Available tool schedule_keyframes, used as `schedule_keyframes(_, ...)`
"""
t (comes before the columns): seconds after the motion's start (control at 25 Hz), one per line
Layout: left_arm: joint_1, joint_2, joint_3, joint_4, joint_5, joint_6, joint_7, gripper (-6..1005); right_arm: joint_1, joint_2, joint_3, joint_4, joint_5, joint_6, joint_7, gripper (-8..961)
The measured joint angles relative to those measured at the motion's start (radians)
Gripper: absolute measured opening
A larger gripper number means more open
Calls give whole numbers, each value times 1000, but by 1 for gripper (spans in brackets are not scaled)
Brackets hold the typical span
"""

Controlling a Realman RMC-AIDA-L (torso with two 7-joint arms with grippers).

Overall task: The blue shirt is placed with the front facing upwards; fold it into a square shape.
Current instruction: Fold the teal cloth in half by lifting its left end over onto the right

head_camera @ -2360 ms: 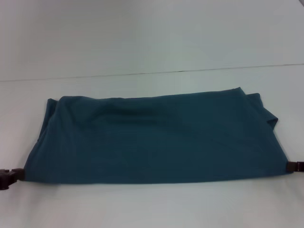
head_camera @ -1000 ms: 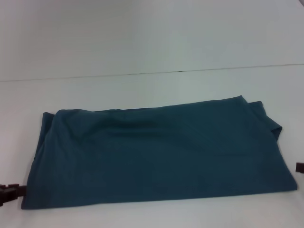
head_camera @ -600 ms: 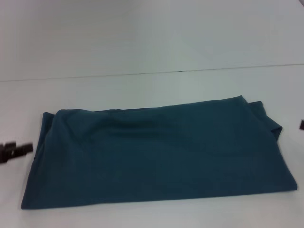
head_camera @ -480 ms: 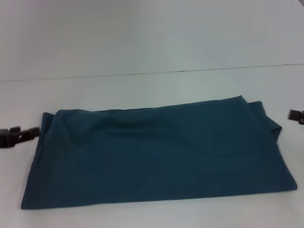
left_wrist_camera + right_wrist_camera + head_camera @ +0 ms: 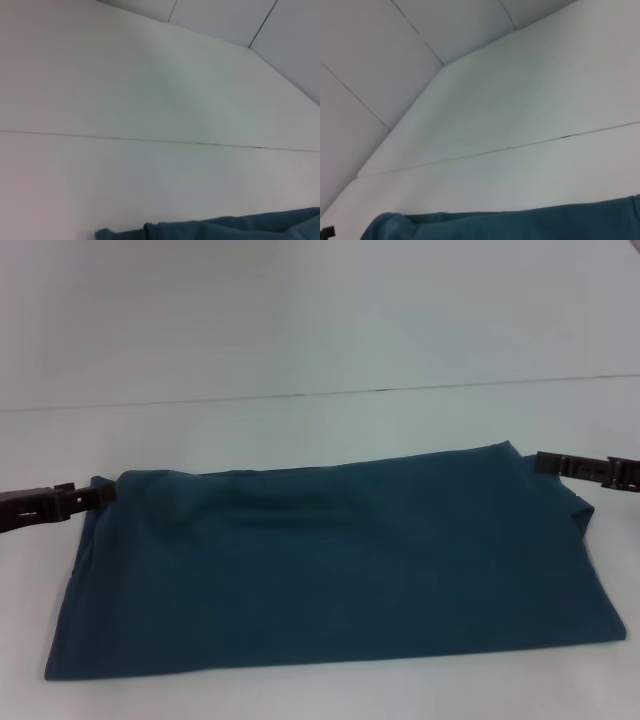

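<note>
The setting reads as a robot test bench or laboratory workspace rather than a home. The work surface is a wide, plain white matte tabletop (image 5: 320, 350), made of large flat panels with a thin dark seam (image 5: 380, 391) running straight across it. The wrist views show smooth white wall panels (image 5: 380, 55) with narrow dark joints rising directly behind the surface. No furnishings or household objects appear in view.

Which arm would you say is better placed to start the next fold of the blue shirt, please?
Neither clearly: the left gripper sits at the blue shirt's far left corner and the right gripper at its far right corner, so both together seem likeliest.
</note>
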Motion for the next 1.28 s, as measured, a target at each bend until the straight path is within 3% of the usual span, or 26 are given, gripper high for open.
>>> schedule_keyframes(0.2,-14,-8,9,-3,0,-20,0,781,-6,12,-3,11,8,30,-36,790)
schedule_keyframes(0.32,-28,-24,39,-11,-2,-55,4,809,-14,17,4,11,34,41,-39,944)
schedule_keyframes(0.52,-48,-45,141,-50,-6,-189,-5,857,-21,22,5,11,66,44,-43,944)
schedule_keyframes(0.92,-65,-44,213,-148,-2,-373,0,885,-22,34,6,11,69,45,-36,945)
schedule_keyframes(1.28,-65,-43,245,-182,2,-431,5,885,-21,35,10,11,93,43,-40,945)
